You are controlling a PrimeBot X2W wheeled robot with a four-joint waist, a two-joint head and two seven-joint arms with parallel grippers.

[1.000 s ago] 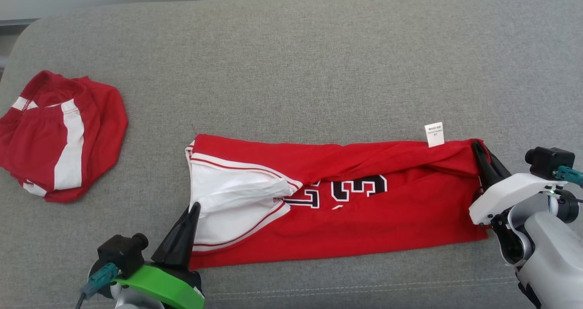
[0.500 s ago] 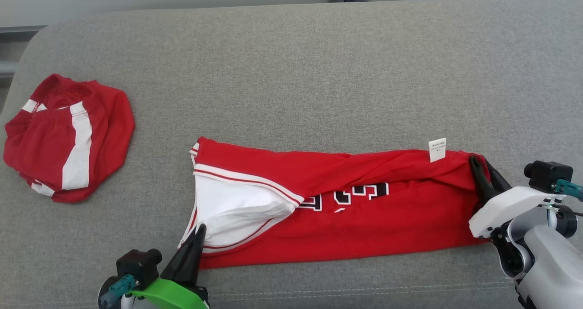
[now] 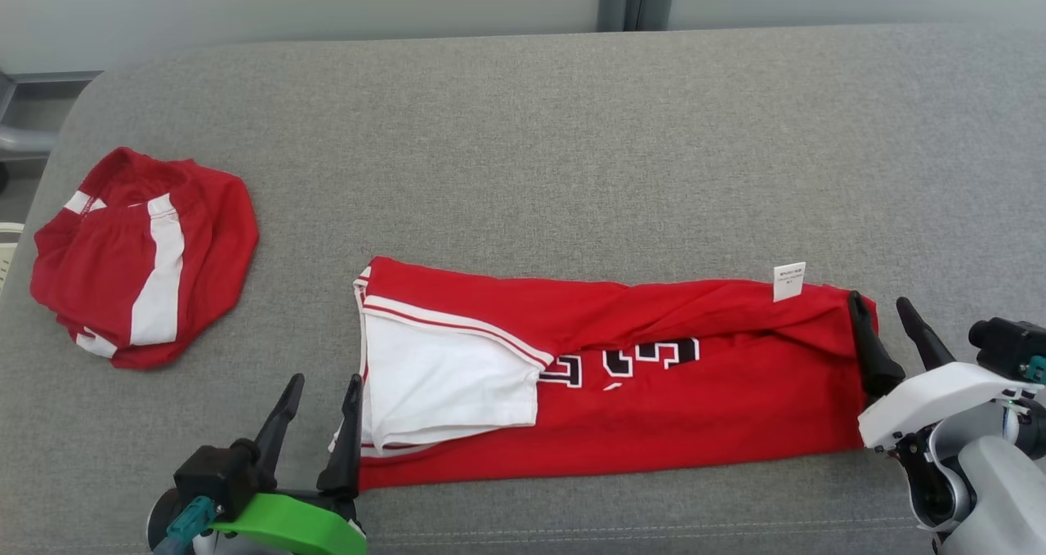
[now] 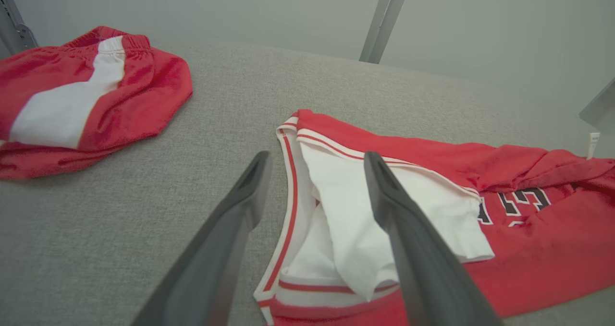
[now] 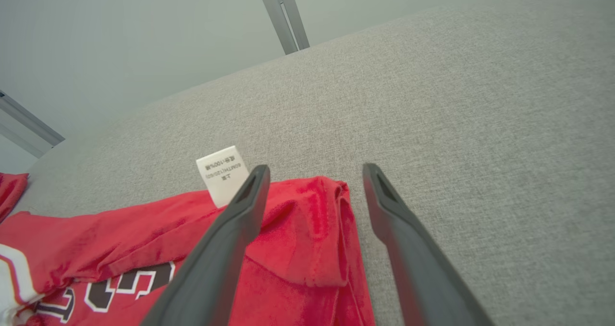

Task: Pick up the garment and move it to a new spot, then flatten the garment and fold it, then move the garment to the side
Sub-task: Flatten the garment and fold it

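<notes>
With its fingers spread wide and nothing between them, the left claw [image 3: 325, 379] sits at the jersey's [image 3: 654, 408] near left corner. Its left finger is over bare cushion [image 3: 523, 146] and its right finger is at the hem. In the left wrist view the red-and-white hem runs up the gap between the fingers, and the right finger crosses the white panel [image 3: 445, 383]. I cannot tell whether either finger touches the cloth.

The right claw [image 3: 878, 299] is also open and empty, at the jersey's far right corner. Its left finger lies over the red edge and its right finger over bare cushion. In the right wrist view the bunched corner shows between the two fingers.

Between the claws the jersey lies as a long red band across the near middle of the cushion, its far edge folded over. Black numerals edged in white peek from under that fold. A white label [image 3: 788, 281] sticks out at the far edge, just beside the right claw's left finger.

Well apart to the left, near the cushion's rounded corner, lie crumpled red shorts [image 3: 147, 257] with a white stripe.
</notes>
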